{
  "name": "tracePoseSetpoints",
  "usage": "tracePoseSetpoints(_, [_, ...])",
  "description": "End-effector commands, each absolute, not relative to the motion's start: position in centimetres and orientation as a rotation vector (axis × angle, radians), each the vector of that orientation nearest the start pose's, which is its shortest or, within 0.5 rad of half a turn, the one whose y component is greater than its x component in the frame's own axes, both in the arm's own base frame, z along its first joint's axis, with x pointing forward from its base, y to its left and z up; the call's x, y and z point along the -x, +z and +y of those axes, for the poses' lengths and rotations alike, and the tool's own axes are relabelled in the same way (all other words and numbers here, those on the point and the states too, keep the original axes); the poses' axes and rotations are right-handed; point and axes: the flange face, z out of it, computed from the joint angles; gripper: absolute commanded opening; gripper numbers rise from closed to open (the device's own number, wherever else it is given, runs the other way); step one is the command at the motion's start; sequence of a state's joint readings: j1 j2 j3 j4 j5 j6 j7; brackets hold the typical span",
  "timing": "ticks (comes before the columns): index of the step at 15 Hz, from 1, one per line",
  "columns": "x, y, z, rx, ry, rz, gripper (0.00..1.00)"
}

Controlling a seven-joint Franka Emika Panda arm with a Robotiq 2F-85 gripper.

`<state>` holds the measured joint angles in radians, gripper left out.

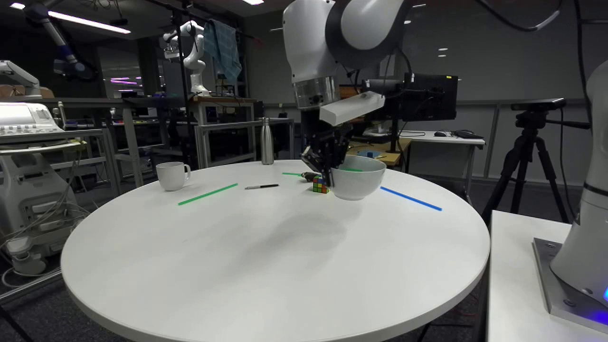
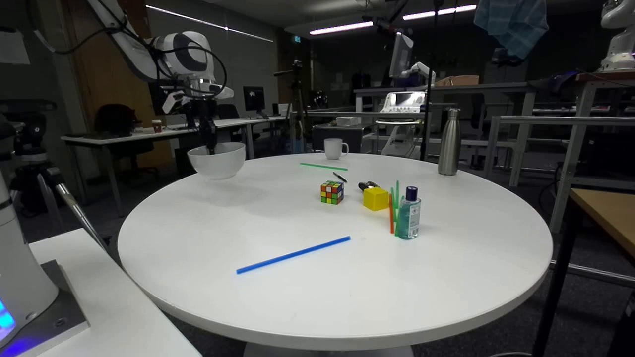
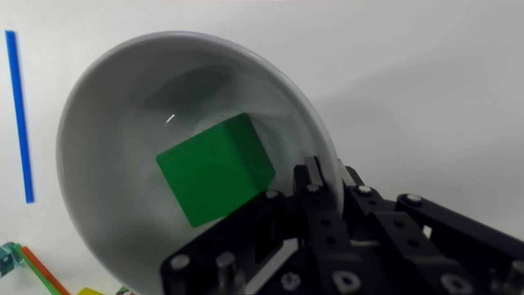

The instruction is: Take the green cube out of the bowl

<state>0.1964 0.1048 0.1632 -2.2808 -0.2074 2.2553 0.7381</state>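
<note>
The green cube lies inside the white bowl in the wrist view. Its top shows over the rim in an exterior view. My gripper is shut on the bowl's side wall, one finger inside and one outside the rim. The bowl appears in both exterior views, raised above the table and slightly tilted, with a shadow below it. The gripper hides part of the bowl's rim. The cube touches neither finger and is hidden in an exterior view by the bowl's wall.
The round white table carries a Rubik's cube, yellow cube, small bottle, blue stick, several green sticks and an orange stick, pen, white mug and steel bottle.
</note>
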Motion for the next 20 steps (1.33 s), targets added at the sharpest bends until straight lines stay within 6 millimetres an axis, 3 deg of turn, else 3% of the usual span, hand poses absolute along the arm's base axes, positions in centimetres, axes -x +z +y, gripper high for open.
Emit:
tracePoseSetpoints(1, [-52.5, 31.5, 19.0, 3.318, 0.003, 0.27, 0.02])
tracePoseSetpoints(12, [-61.5, 31.0, 24.1, 3.273, -0.076, 0.015, 0.02])
tracePoseSetpoints(16, [-63.4, 31.1, 25.4, 3.23, -0.12, -0.014, 0.02])
tracePoseSetpoints(20, [-63.9, 30.9, 25.7, 3.147, -0.168, 0.028, 0.02])
